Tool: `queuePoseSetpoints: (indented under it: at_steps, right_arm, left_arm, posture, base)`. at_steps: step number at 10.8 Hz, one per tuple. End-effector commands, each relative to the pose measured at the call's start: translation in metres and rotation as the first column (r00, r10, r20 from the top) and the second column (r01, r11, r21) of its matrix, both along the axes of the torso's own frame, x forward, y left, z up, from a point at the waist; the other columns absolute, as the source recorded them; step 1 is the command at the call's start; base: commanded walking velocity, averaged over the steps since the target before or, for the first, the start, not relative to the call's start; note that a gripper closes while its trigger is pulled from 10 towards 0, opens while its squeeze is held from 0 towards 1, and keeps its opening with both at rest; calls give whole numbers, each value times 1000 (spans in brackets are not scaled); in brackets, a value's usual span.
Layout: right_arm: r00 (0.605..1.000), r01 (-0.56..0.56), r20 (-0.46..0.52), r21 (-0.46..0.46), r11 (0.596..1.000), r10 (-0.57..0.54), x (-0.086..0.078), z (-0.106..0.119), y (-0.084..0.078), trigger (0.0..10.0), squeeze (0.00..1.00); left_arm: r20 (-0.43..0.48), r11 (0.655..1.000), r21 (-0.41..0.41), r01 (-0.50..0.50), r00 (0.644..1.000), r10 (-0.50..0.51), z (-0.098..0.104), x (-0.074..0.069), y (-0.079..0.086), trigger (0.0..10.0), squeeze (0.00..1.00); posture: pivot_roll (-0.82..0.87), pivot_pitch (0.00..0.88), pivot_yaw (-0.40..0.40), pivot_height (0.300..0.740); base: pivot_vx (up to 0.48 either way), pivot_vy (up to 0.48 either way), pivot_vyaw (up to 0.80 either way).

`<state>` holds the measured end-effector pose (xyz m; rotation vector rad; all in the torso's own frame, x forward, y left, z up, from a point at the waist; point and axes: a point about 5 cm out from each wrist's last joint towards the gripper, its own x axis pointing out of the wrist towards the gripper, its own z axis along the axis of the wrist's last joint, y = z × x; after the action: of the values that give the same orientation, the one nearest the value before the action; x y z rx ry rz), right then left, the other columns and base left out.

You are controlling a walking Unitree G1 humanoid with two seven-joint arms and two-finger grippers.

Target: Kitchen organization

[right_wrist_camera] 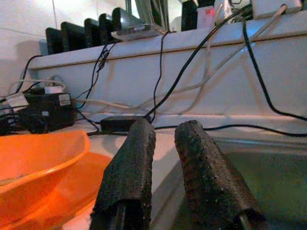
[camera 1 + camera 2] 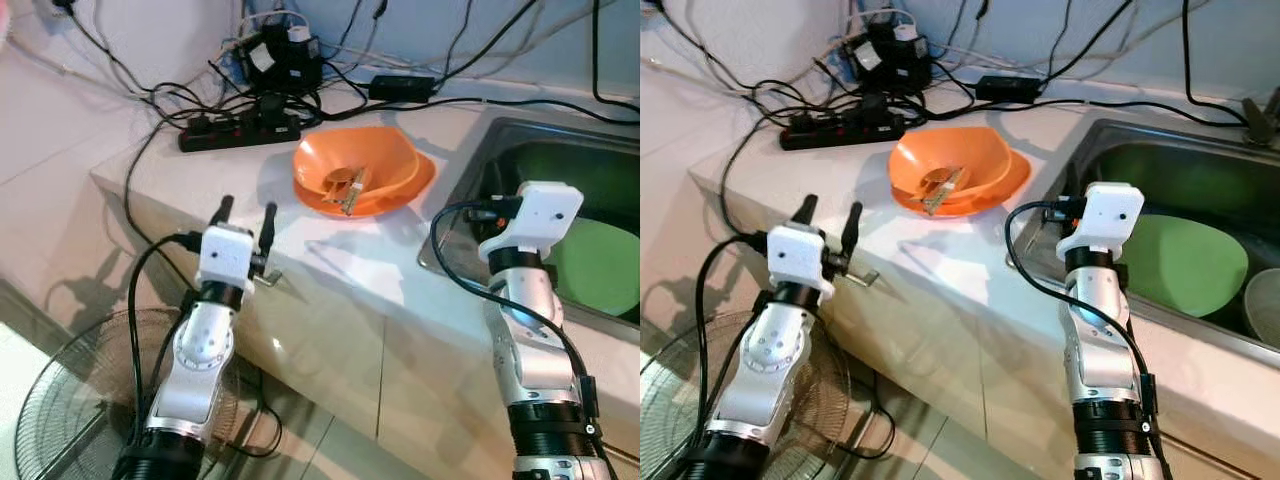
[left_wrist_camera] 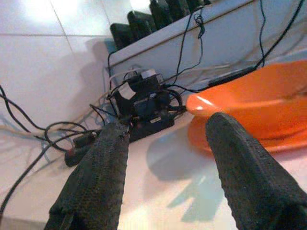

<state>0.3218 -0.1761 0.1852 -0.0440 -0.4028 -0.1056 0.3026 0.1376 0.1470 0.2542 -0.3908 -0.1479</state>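
An orange bowl (image 2: 375, 160) sits on an orange plate (image 2: 1012, 178) on the white countertop (image 2: 330, 255), with a small brownish item (image 2: 348, 188) lying inside it. My left gripper (image 2: 248, 210) hovers at the counter's front edge, short of the bowl and to its left, open with nothing between its fingers (image 3: 103, 172). The right arm's white wrist housing (image 2: 540, 212) stands at the left rim of the steel sink (image 2: 1065, 155). Seen from its wrist, my right gripper (image 1: 163, 128) is shut on nothing, and points past the bowl toward the back ledge.
A green plate (image 2: 1185, 265) and a pale bowl (image 2: 1265, 305) lie in the sink. A black power strip (image 2: 240, 130) with tangled cables and chargers crowds the counter's back. A round fan (image 2: 70, 400) stands on the floor at lower left.
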Motion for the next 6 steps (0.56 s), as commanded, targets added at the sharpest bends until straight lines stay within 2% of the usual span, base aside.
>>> queuePoseSetpoints:
  at_steps: [1, 2, 3, 5, 6]
  right_arm:
    - [1000, -7, -13, 6, 1000, 7, -2, -7, 3, 10000, 0]
    - [1000, -3, -19, 5, 1000, 3, -2, -9, 2, 10000, 0]
    - [999, 8, -32, 4, 1000, -8, -2, -12, 0, 10000, 0]
    - [1000, 8, -30, 6, 1000, -8, -1, -12, 0, 10000, 0]
    - [1000, -9, -23, 14, 1000, 9, -1, -10, 4, 10000, 0]
  left_arm:
    - [-38, 997, 63, 38, 999, -35, -14, -4, -1, 10000, 0]
    - [-59, 995, 77, 60, 997, -55, -20, -7, -3, 10000, 0]
    - [-78, 986, 113, 125, 990, -116, -22, -8, -12, 10000, 0]
    - [-73, 970, 130, 204, 978, -196, -17, -5, -29, 10000, 0]
    - [-52, 975, 117, 189, 982, -184, -13, -1, -31, 10000, 0]
  posture:
    - [61, 39, 114, 740]
    - [61, 39, 114, 740]
    - [67, 50, 114, 740]
    - [64, 51, 115, 740]
    - [59, 55, 117, 740]
  base:
    - [0, 0, 0]
    - [0, 0, 0]
    - [0, 0, 0]
    - [0, 0, 0]
    - [0, -371, 0]
